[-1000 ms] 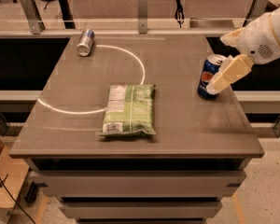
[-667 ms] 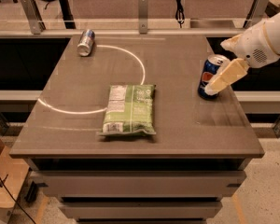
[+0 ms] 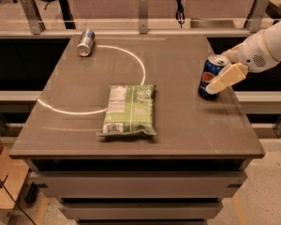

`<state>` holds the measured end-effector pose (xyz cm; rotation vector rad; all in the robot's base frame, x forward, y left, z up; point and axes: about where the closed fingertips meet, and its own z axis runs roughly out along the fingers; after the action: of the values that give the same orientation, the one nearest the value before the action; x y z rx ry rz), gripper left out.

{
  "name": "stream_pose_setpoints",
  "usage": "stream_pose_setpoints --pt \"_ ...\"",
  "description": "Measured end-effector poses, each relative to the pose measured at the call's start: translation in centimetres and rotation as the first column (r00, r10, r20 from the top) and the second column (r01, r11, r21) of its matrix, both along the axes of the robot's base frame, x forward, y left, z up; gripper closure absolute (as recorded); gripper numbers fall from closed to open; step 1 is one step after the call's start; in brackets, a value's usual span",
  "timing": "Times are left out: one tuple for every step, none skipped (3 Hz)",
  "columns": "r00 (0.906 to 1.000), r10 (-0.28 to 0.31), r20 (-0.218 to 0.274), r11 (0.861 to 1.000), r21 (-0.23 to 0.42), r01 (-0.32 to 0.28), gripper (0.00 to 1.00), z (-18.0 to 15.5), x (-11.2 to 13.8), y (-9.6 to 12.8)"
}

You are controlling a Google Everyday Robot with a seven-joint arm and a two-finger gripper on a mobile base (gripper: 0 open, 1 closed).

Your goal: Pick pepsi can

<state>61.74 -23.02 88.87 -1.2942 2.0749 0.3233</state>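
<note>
**Arm pose — one arm reaching in from the right, gripper at the pepsi can**

The arm (image 3: 277, 39) enters at the right edge of the view and slopes down toward the left; its shell is white and smooth. The wrist (image 3: 254, 57) is a rounded white housing with a small perforated patch on its near side. The gripper (image 3: 224, 80) extends from the wrist down and to the left — its tan end is angled, with the left tip lowest. That tan end lies across the right front side of the pepsi can (image 3: 209, 76), touching it. The other finger is partly hidden behind the can.
</note>
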Motion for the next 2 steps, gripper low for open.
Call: stream_pose_setpoints --pt "0.9999 0.011 0.006 1.0 0.011 -0.011 0.41 0.4 0.0 -0.2" --pt "0.9989 0.034 0.032 0.999 0.016 -0.034 0.64 1.8 -0.1 0.3"
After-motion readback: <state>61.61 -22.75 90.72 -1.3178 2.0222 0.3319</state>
